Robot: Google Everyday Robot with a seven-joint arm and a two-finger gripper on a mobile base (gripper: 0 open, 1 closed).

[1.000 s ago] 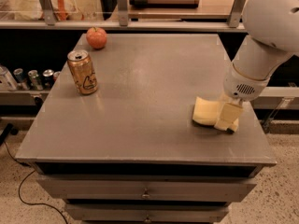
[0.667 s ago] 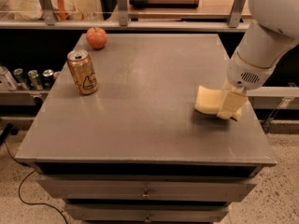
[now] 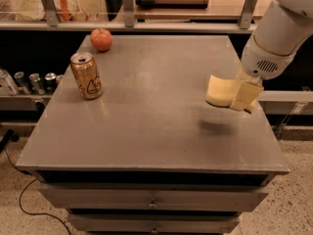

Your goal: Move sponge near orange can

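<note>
The pale yellow sponge (image 3: pixel 218 90) hangs in the air above the right side of the grey table (image 3: pixel 151 121), with its shadow on the tabletop below it. My gripper (image 3: pixel 240 96) is shut on the sponge's right end, under the white arm coming in from the upper right. The orange can (image 3: pixel 86 75) stands upright near the table's left edge, far to the left of the sponge.
A red-orange apple (image 3: pixel 101 39) sits at the table's back left corner, behind the can. Several small silver cans (image 3: pixel 29 81) stand on a lower shelf left of the table. A railed counter (image 3: pixel 146 18) runs along the back. Drawers are below the tabletop.
My gripper has lifted the sponge off the tabletop; it now hangs above the table with a shadow under it. The can and apple have not moved.
</note>
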